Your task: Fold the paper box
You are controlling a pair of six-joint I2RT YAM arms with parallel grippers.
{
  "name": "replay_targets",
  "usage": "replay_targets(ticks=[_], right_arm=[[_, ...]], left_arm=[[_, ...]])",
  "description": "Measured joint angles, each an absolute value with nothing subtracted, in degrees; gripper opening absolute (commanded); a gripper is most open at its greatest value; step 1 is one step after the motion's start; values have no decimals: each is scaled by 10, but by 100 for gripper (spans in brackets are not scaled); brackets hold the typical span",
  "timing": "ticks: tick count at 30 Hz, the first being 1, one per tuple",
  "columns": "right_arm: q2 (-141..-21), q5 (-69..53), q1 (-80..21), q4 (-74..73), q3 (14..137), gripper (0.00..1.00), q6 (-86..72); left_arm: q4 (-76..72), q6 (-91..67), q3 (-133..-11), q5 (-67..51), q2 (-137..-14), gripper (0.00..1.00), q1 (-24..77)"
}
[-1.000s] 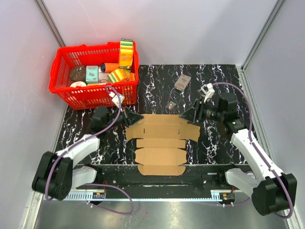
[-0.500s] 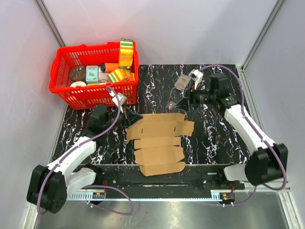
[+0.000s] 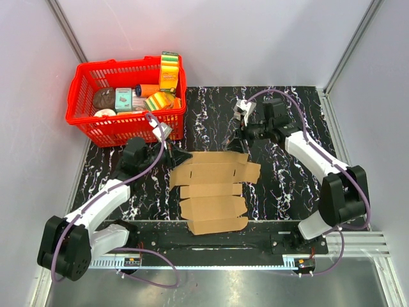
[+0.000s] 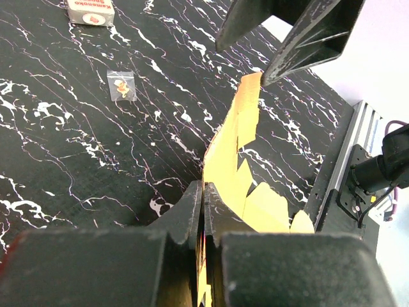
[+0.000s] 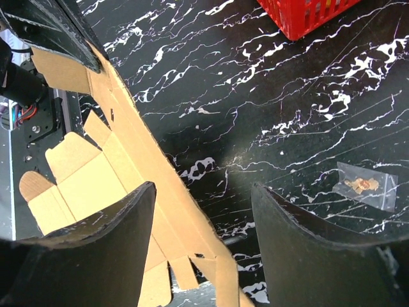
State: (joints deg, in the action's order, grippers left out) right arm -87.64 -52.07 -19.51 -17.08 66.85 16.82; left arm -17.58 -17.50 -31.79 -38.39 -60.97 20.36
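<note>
The paper box (image 3: pixel 214 188) lies as a flat brown die-cut sheet in the middle of the black marbled table (image 3: pixel 294 185). My left gripper (image 3: pixel 171 153) is shut on the sheet's far left corner. In the left wrist view its fingers (image 4: pixel 192 208) pinch the cardboard edge (image 4: pixel 233 153), which runs away from them slightly raised. My right gripper (image 3: pixel 243 142) hangs open over the sheet's far right edge. In the right wrist view that edge (image 5: pixel 166 192) passes between the spread fingers (image 5: pixel 108 243), and nothing is gripped.
A red basket (image 3: pixel 89 128) full of groceries stands at the far left. A small grey-and-red packet (image 4: pixel 91 9) and a little clear bag (image 5: pixel 364 185) lie on the table beyond the box. A metal rail (image 3: pixel 211 246) runs along the near edge.
My right gripper has opened wider and swung from the box's right flap up and left to its far edge. The sheet's right end shifted slightly. The left gripper kept its grip.
</note>
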Motion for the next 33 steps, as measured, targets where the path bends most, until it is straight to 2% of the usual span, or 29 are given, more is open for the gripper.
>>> replay_targets(ticks=[12,23,33], right_arm=[[-916,-552,-204,-166,679,63,221],[-927,-563,-221,-166,679,39,221],[-927,-567,-235,-189,679,32,221]], left_arm=[[-173,-166,-339,-387,-617,0,204],[-168,-161,-359,-388,-624,0,204],[-167,-159,-360,-388,-637,0,204]])
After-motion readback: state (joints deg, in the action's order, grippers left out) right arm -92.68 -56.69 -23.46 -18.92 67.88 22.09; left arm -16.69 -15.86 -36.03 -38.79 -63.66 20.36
